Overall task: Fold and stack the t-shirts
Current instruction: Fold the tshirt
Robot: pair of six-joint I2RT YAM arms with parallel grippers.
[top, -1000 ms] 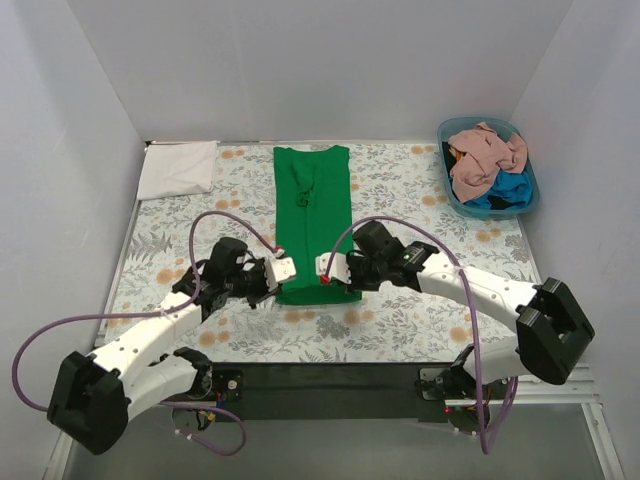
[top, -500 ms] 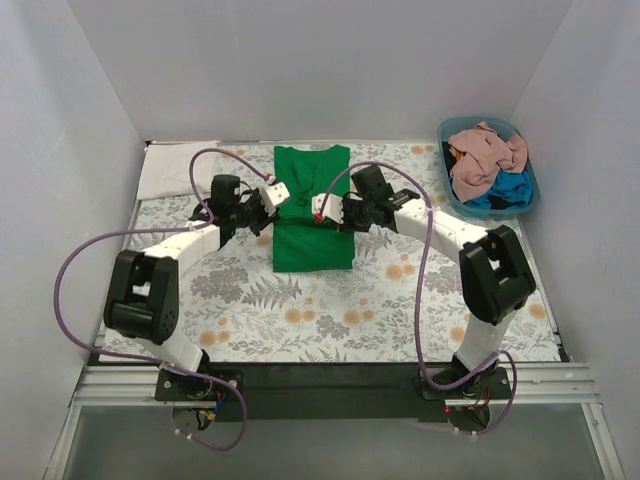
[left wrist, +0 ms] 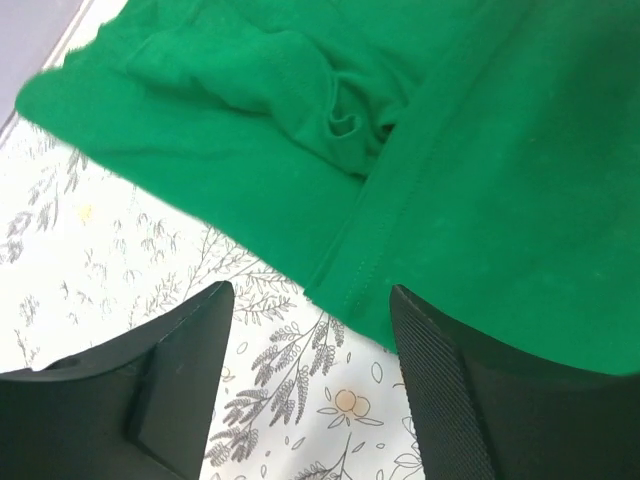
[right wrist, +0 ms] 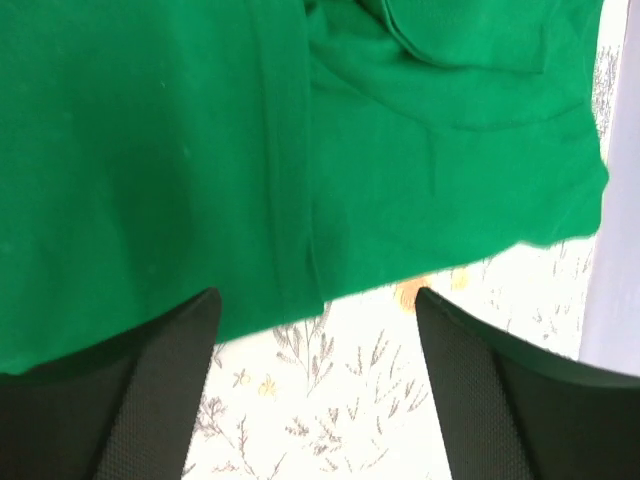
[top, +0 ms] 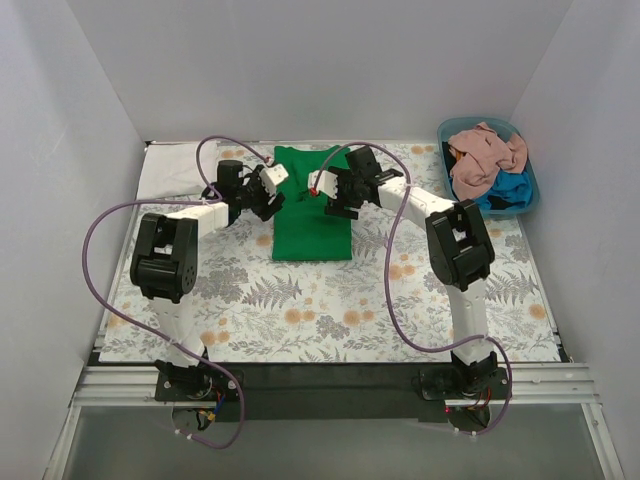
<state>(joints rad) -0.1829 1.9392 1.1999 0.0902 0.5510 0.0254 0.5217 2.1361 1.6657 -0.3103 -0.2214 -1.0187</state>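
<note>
Heads up: both of your pincers are spread open with nothing held. In the left wrist view the left pincer (left wrist: 310,300) has its two black fingers (left wrist: 180,380) apart over the left edge of the green shirt (left wrist: 480,180), and a stitched hem runs down into the gap between them. The right pincer (right wrist: 315,300) is doing the same on the other side, fingers wide, with the shirt's right edge and a seam line just under the tips.

From the top camera, the green shirt (top: 312,215) lies flat on the floral table cover (top: 300,310), right between and under the left pincer (top: 272,185) and the right pincer (top: 322,190).

On writing, you can't read anything. The collar end just ahead of both sets of fingertips is bunched into folds, so whatever is there is buried.

Well off to the right of your right pincer, the blue tub (top: 528,190) holds a crumpled pink shirt (top: 485,150) on top of a blue shirt (top: 510,188), which is mostly covered. Left of your left pincer, the white shirt (top: 165,175) is partly blocked by the arm and its purple cable (top: 110,215).
</note>
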